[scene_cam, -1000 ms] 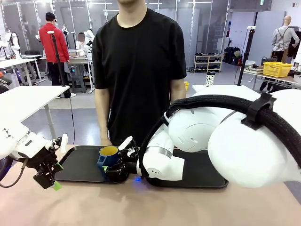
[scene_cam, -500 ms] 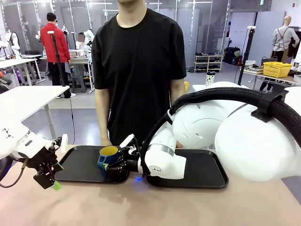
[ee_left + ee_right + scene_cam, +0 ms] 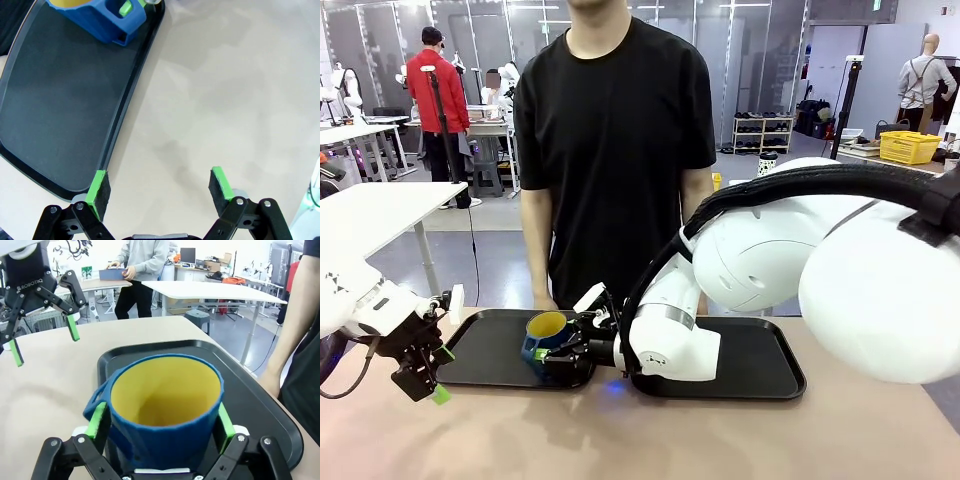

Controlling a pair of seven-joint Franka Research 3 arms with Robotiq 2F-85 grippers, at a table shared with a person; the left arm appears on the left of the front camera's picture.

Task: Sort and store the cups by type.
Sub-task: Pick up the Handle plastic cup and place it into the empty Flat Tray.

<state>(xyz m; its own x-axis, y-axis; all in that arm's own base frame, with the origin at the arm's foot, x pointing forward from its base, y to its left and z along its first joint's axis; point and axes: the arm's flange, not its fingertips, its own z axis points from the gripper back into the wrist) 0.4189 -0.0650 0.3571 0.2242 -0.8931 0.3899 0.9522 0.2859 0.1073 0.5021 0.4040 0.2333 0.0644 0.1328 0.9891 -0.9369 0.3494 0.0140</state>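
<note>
A dark blue mug with a yellow inside and a handle sits on the left black tray, leaning a little. My right gripper reaches in from the right, open, its fingers on either side of the mug. The green pads stand close against the mug's wall; whether they press it I cannot tell. My left gripper hangs open and empty over the table at the tray's near left corner. The mug's handle shows at the top of the left wrist view.
A second black tray lies to the right, partly behind my right arm. A person in a black shirt stands at the far edge, one hand near the left tray. Bare tabletop stretches in front of both trays.
The mug has shifted slightly left and tipped a little between the right gripper's fingers. The right arm's elbow has risen. The left arm has not moved.
</note>
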